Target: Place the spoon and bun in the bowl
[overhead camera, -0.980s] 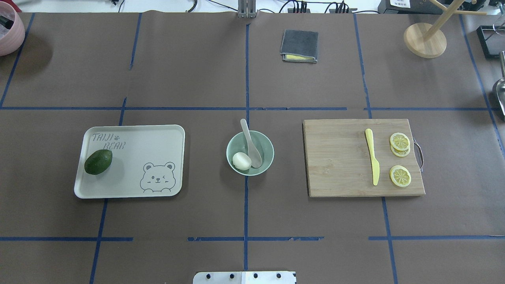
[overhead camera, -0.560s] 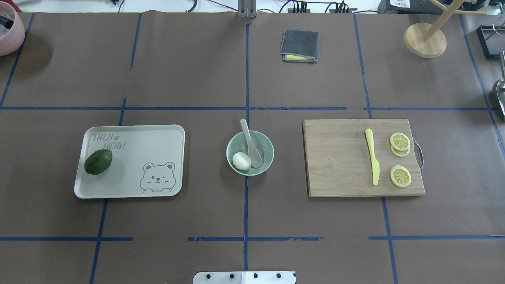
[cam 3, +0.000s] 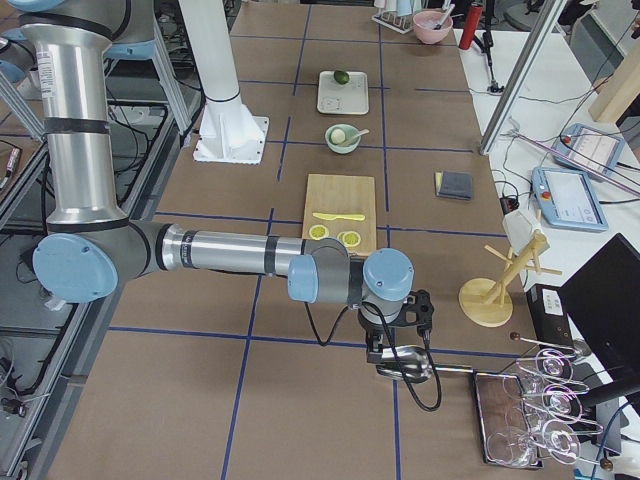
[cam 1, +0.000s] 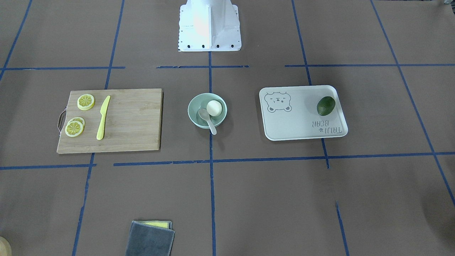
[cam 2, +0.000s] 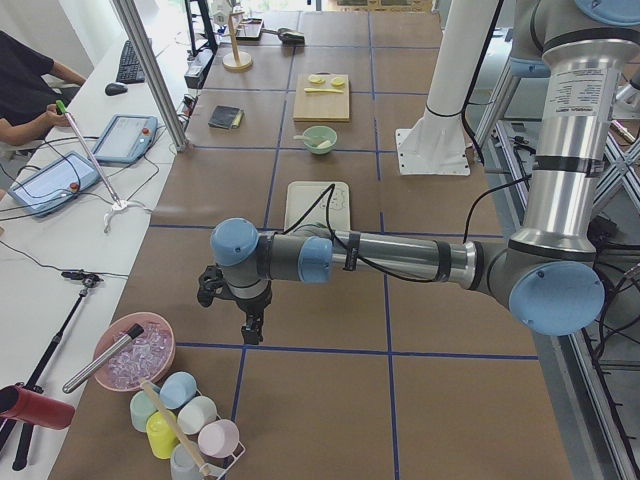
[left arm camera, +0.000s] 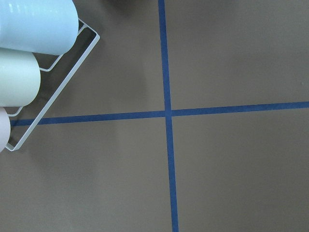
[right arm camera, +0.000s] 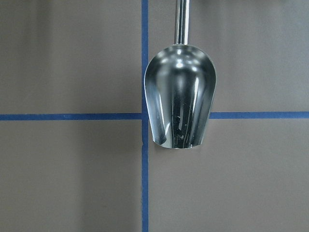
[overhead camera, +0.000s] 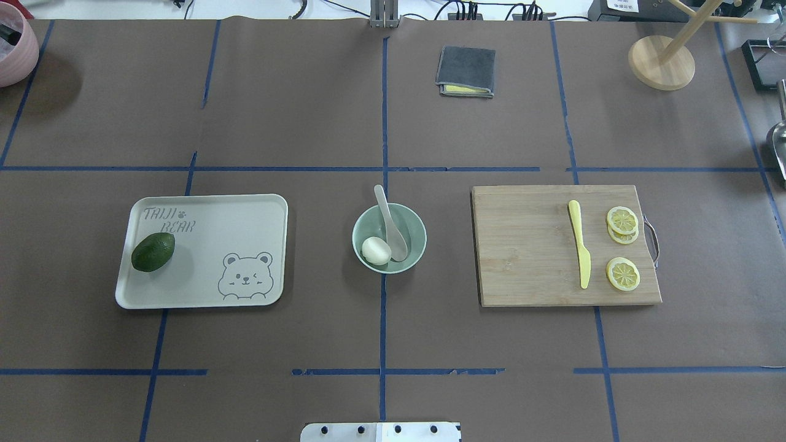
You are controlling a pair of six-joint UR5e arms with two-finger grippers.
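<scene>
**Q:** What is laid out here, and which step is the task at?

**A:** A brown paper surface (overhead camera: 307, 123) crossed by blue tape lines, seen from above. At its middle stands the pale green bowl (overhead camera: 416, 228). Both task things are already in it. The off-white spoon (overhead camera: 388, 221) has its scoop down inside the bowl, and its handle pokes out over the rim on the side away from the robot. The small white bun (overhead camera: 376, 250) sits on the bowl's floor, right against the scoop, on the robot's left of it. I judge the task complete: the next move calls for no grasp, only for leaving the bowl undisturbed.

**Q:** And where are the hands relative to the bowl?

**A:** Both are well apart from it, at opposite ends of the surface. The left hand (cam 2: 248, 328) hangs far to the bowl's left, near a rack of cups (cam 2: 190, 425). The right hand (cam 3: 400, 345) hangs far to the bowl's right, above a metal scoop (right arm camera: 179, 96). Only the side cameras show them, so I cannot tell how far open either hand is, but neither holds anything.
</scene>
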